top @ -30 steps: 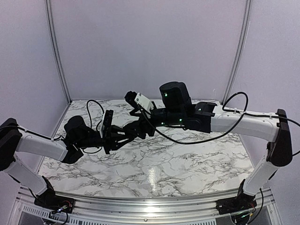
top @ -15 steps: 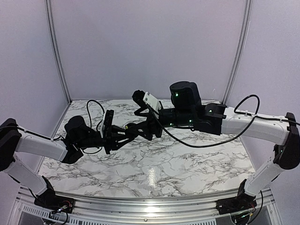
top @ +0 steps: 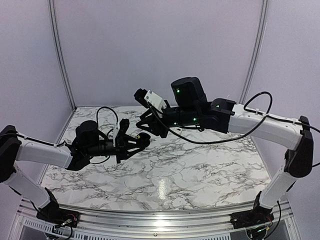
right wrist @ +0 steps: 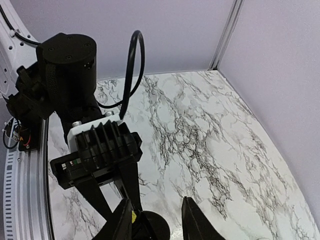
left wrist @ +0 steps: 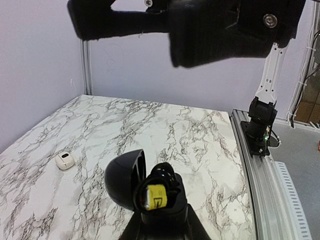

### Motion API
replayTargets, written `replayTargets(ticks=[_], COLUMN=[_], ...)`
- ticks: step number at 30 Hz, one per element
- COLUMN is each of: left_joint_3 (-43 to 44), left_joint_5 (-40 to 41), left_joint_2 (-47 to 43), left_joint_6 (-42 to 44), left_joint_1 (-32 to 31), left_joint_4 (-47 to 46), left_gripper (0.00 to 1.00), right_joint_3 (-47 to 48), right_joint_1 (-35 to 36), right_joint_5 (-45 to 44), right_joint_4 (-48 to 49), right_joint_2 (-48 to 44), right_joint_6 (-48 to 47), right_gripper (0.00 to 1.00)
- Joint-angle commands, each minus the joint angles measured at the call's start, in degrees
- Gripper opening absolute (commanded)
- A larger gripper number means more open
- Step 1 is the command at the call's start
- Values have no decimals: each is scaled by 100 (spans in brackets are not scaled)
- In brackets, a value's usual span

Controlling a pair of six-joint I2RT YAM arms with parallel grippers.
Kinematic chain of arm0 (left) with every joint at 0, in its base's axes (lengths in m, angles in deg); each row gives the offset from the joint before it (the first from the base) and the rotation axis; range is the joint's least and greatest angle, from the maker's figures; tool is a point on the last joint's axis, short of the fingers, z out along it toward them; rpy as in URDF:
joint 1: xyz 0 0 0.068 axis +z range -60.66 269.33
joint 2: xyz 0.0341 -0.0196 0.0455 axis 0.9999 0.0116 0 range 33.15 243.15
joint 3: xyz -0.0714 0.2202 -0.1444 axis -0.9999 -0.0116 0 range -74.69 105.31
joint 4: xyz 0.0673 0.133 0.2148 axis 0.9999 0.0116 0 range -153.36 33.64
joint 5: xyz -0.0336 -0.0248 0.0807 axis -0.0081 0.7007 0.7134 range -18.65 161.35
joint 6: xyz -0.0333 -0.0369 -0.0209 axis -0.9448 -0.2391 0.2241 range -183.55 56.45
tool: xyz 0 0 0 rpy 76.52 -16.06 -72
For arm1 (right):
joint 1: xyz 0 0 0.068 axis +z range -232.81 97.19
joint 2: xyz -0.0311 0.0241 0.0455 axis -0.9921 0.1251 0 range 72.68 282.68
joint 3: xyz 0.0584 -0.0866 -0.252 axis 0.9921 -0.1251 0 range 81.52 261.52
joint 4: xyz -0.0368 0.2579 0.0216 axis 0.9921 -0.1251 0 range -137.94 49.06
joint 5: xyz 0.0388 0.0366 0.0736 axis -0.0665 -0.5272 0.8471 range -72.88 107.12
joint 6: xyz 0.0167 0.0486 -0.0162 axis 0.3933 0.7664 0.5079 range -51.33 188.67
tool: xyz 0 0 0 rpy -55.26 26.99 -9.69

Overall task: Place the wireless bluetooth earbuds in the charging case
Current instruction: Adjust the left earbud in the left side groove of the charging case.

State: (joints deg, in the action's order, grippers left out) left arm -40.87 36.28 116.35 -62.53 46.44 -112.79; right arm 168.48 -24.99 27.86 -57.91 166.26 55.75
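Note:
My left gripper (left wrist: pixel 161 216) is shut on the black charging case (left wrist: pixel 150 192) and holds it above the marble table. The case's round lid (left wrist: pixel 122 180) hangs open to the left, and a yellow label shows inside. A glossy black earbud (left wrist: pixel 167 174) sits at the top of the open body; I see no other earbud. In the top view my right gripper (top: pixel 146 125) hovers just above and behind the case (top: pixel 143 139). In the right wrist view its fingers (right wrist: pixel 191 220) stand apart with nothing between them, and the case (right wrist: pixel 152 226) lies just below.
A small white object (left wrist: pixel 64 160) lies on the table (top: pixel 200 170) toward the back. The right arm's black body (left wrist: pixel 220 30) fills the top of the left wrist view. A metal rail (left wrist: pixel 255 175) runs along the table's edge.
The right gripper has drawn back up and to the left, away from the case. The left wrist has turned and shifted slightly right, still holding the case.

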Motion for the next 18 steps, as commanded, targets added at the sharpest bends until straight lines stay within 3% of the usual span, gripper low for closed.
replayTargets(ticks=[1,9,18], left_joint_3=[203,325,370], left_joint_5=[62,134,105], left_joint_2=[-195,-147,-122], left_joint_6=[641,935,949], left_joint_1=[-8,-8,-26], left_joint_4=[855,1323,1326], left_gripper=[0,0,0], right_joint_3=[492,744,752], right_joint_1=[-43,-43,-47], right_joint_5=[-278,16,304], right_joint_4=[-816,-1377,-1372], right_joint_2=[222,489,678], right_joint_6=[-106,-164,-64], right_gripper=[32,24,20])
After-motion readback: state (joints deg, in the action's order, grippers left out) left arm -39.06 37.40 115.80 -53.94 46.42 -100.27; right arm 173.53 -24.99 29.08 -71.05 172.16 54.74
